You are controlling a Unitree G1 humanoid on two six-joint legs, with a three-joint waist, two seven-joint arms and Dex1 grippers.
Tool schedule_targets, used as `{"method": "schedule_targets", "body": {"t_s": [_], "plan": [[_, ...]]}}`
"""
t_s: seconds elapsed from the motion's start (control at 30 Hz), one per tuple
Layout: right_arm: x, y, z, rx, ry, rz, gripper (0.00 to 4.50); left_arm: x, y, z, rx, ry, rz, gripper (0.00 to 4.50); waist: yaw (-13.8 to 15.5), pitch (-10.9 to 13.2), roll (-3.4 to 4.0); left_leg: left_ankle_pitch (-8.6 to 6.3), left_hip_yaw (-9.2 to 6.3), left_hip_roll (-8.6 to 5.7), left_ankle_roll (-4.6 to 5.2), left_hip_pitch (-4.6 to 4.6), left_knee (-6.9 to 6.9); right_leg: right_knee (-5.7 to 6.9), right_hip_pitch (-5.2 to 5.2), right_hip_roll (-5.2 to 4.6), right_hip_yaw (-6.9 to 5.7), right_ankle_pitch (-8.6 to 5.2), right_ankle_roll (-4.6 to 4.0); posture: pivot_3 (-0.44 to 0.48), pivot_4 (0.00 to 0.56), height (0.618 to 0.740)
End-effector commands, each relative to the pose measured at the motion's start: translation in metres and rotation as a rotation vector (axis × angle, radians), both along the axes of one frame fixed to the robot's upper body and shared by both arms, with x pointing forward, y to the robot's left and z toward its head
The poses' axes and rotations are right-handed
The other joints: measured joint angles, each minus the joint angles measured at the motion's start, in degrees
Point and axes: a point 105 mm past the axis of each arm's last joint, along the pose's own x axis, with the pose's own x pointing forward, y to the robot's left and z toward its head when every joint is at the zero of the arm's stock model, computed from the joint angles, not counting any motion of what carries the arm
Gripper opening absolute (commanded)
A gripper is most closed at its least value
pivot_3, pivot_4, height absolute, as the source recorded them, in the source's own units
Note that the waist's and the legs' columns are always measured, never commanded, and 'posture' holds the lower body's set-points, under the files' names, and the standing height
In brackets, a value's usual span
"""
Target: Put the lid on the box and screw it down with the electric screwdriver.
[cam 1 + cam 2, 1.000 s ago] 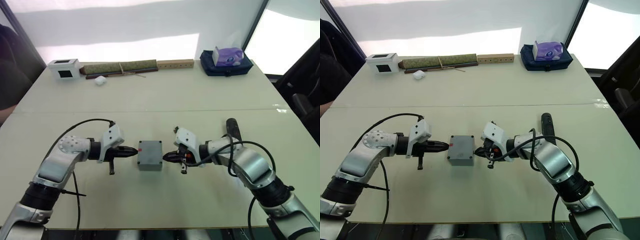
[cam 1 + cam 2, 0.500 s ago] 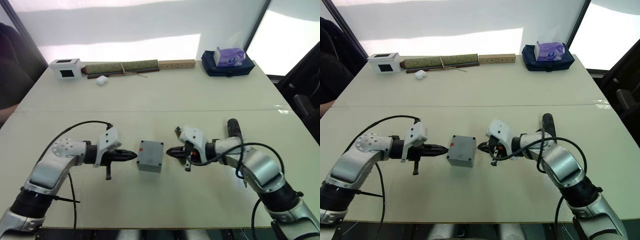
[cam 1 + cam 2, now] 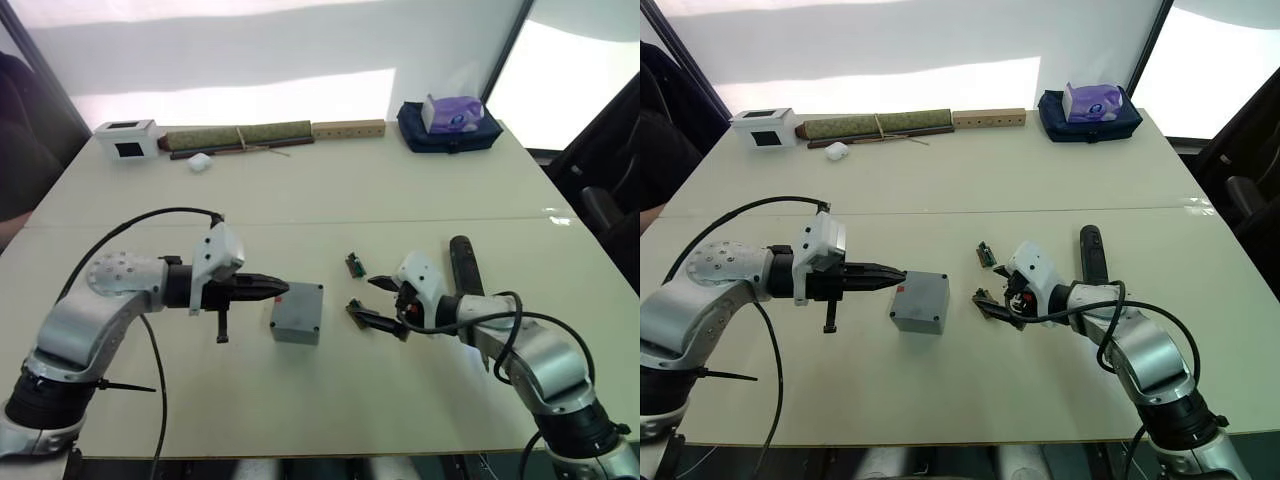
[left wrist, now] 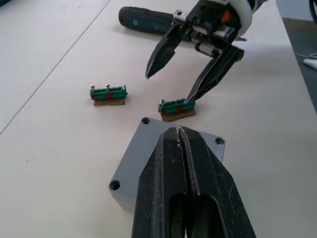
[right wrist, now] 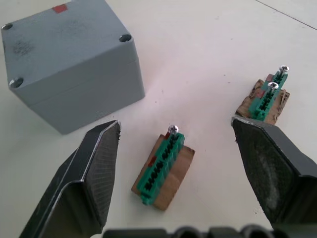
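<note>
The grey box (image 3: 298,322) stands mid-table with the lid (image 5: 64,37) seated on top; a seam shows between them. My left gripper (image 3: 280,289) is shut, its tips hovering over the lid's left edge (image 4: 148,144). To the right of the box, my right gripper (image 3: 380,302) is open, with a small green circuit piece (image 5: 163,168) on the table between its fingers (image 5: 99,168). A second green piece (image 3: 355,265) lies just beyond. The black electric screwdriver (image 3: 463,262) lies on the table behind the right arm.
Along the far edge sit a white box with a dark window (image 3: 125,140), a small white object (image 3: 198,160), a rolled green mat (image 3: 240,134), a wooden strip (image 3: 348,128) and a tissue box on a blue bag (image 3: 450,115).
My right gripper has drawn back to the right, away from the box, and opened. The left gripper's tips have moved from the box's left side to above the lid. The box has turned slightly clockwise.
</note>
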Motion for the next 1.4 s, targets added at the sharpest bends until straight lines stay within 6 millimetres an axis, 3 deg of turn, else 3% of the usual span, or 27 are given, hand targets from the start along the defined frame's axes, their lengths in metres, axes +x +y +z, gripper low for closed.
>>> {"method": "schedule_targets", "body": {"t_s": [0.03,0.37,1.17,1.27,1.4], "plan": [[0.003,0.003,0.004,0.024,-0.022,-0.007,3.6,-0.001,-0.002,0.012,0.004,-0.046,-0.024,0.0,0.09,0.0,0.0,0.0,0.0,0.0,0.0,0.0,0.02,0.0,0.01,0.0,0.0,0.0,0.0,0.0,0.15,0.74],[0.006,0.006,-0.009,0.02,0.015,-0.029,3.6,-0.003,-0.006,0.014,0.095,-0.097,-0.079,0.0,0.15,0.0,-0.01,0.01,0.0,-0.02,-0.01,0.0,0.04,0.0,0.02,0.0,0.0,0.0,0.0,0.0,0.15,0.74],[0.011,0.008,-0.002,0.093,0.028,-0.062,3.6,0.004,-0.005,0.015,0.136,-0.139,-0.095,0.0,0.11,0.0,-0.01,0.01,0.01,-0.02,-0.01,0.0,0.04,0.02,0.01,0.0,0.01,0.0,0.0,0.0,0.15,0.74],[0.011,0.007,-0.003,0.088,0.03,-0.063,3.04,0.004,-0.006,0.014,0.131,-0.14,-0.092,0.0,0.09,0.0,-0.01,0.01,0.01,-0.02,-0.01,0.0,0.04,0.02,0.01,0.01,0.01,0.0,0.0,0.0,0.15,0.74],[0.011,0.007,-0.004,0.081,0.032,-0.064,1.3,0.004,-0.007,0.014,0.128,-0.141,-0.088,0.0,0.1,0.0,-0.01,0.01,0.01,-0.02,-0.01,0.0,0.04,0.02,0.01,0.01,0.01,0.0,0.0,0.0,0.15,0.74]]}}
